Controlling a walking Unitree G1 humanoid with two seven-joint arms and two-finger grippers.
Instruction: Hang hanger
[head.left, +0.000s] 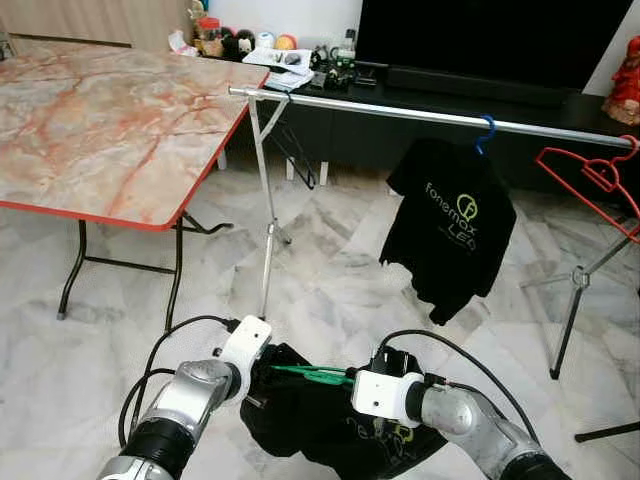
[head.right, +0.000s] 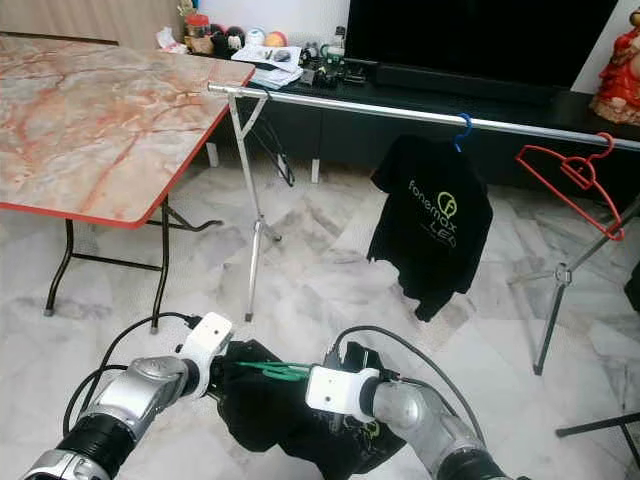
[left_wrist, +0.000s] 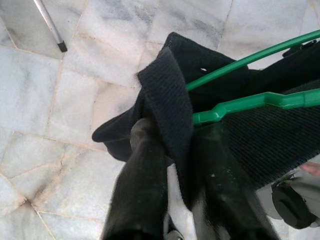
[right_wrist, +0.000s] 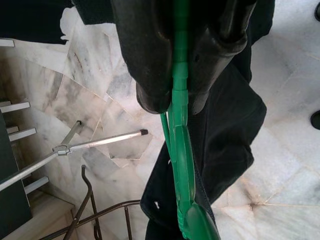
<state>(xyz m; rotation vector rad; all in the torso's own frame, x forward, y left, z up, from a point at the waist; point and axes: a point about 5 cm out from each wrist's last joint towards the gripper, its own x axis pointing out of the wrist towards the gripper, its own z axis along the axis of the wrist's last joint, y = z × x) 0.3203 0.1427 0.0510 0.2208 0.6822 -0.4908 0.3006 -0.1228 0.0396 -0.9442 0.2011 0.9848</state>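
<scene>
Floor (head.left: 340, 270): pale marble tiles, spread under everything.
Worktop (head.left: 110, 120): folding, marble-patterned top with red edge, at the robot's left, one corner just beside the rail's left end.
TV cabinet (head.left: 430, 100): dark, along the far wall behind the rail, cluttered with small items.
Clothes rail (head.left: 420, 113): silver bar running across the scene ahead, raised on thin tripod legs (head.left: 266, 240).
Hung shirt (head.left: 450, 225): black with printed logo, on a blue hanger (head.left: 485, 132), taking up the rail's middle right.
Red hanger (head.left: 590, 180): bare, hooked at the rail's right end.
Held shirt (head.left: 300, 410): black, draped low between both arms, well short of the rail.
Green hanger (head.left: 312, 374): inside the held shirt, roughly level, spanning the two grippers.
Left gripper (left_wrist: 170, 145): jaws parted around a fold of the held shirt beside the green hanger's end.
Right gripper (right_wrist: 175, 97): jaws grasping the green hanger's bar.
</scene>
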